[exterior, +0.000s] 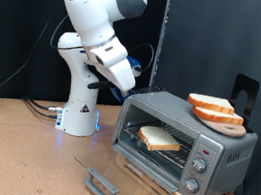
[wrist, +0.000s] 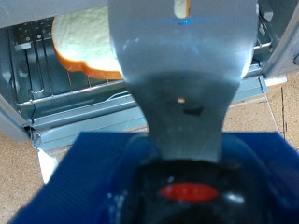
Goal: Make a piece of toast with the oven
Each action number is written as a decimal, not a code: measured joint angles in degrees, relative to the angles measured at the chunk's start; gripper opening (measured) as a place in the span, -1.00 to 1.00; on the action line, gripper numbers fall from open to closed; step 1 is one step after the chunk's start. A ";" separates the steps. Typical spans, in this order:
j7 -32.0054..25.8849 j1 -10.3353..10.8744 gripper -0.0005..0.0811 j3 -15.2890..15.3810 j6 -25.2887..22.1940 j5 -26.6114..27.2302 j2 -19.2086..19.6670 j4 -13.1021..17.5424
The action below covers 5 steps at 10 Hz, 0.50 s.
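Note:
The oven (exterior: 226, 145) stands on a wooden base at the exterior view's right. Its glass door (exterior: 122, 175) is dropped open and lies flat. One piece of toast (exterior: 159, 138) lies on the wire rack inside. It also shows in the wrist view (wrist: 82, 45), pale with a golden crust, on the rack (wrist: 37, 70). My gripper (exterior: 129, 87) hangs just off the oven's upper left corner, outside the opening. A broad grey metal spatula blade (wrist: 182, 84) fills the middle of the wrist view. The spatula is held between the fingers.
Two more slices (exterior: 213, 109) lie on a round wooden board (exterior: 229, 126) on top of the oven. The door's handle (exterior: 102, 186) juts out over the table. Round knobs (exterior: 197, 167) sit on the oven's right panel. Cables (exterior: 37, 108) run past the robot's base.

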 joint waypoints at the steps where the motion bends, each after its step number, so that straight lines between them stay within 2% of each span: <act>1: 0.08 -0.02 -0.01 0.00 0.00 -0.04 0.18 -0.06; 3: 0.27 0.21 -0.01 -0.11 -5.79 3.07 0.75 0.15; 5: -0.75 2.09 -0.01 0.47 -11.35 6.12 0.12 0.09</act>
